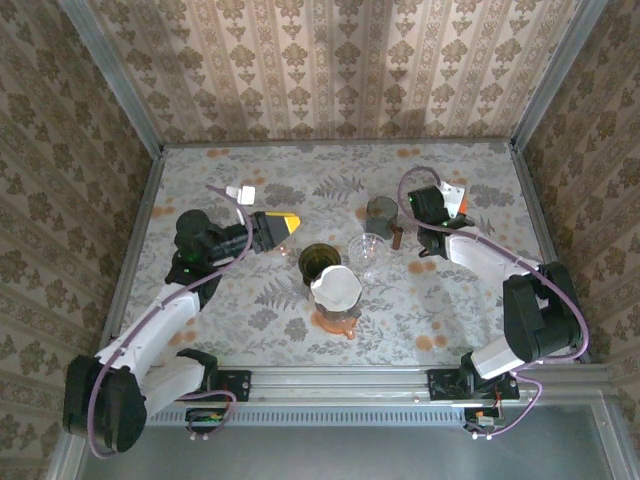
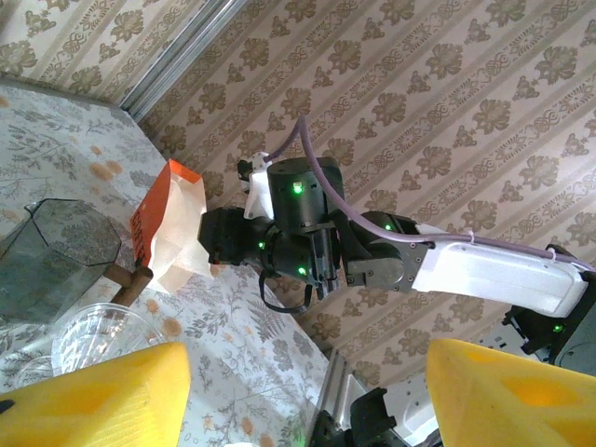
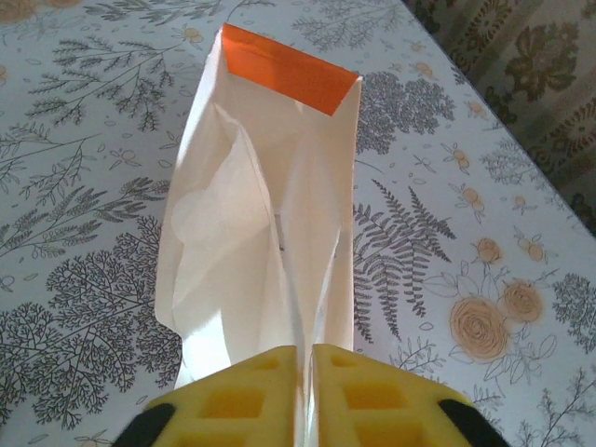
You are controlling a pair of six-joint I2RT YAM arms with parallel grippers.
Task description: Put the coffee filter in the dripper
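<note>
The floral-patterned tabletop [image 1: 250, 175] carries everything. The left arm [image 1: 150, 325] reaches in from the near left corner and stops left of the middle. The left jaws stand wide apart with nothing between their yellow foam pads [image 2: 93, 396]. The right arm [image 1: 500, 270] stretches from the near right corner toward the far right part of the tabletop. The right jaws are closed on the lower edge of a tall white paper bag with an orange band at its top [image 3: 251, 233], pinched between two yellow pads [image 3: 237, 396]. The bag's mouth gapes and something pale and rounded shows inside, too unclear to name.

Near the middle, toward the near edge, a clear glass dripper [image 1: 338, 318] stands on an orange patch, and the white paper coffee filter [image 1: 336, 287] sits opened in its top. Just beyond it on the left is a dark green glass [image 1: 318, 260], and a clear plastic cup [image 1: 367, 252] stands just beside that on the right. Farther back, next to the bag, is a smoky faceted glass vessel [image 1: 381, 210] with a short wooden handle [image 1: 397, 237].
</note>
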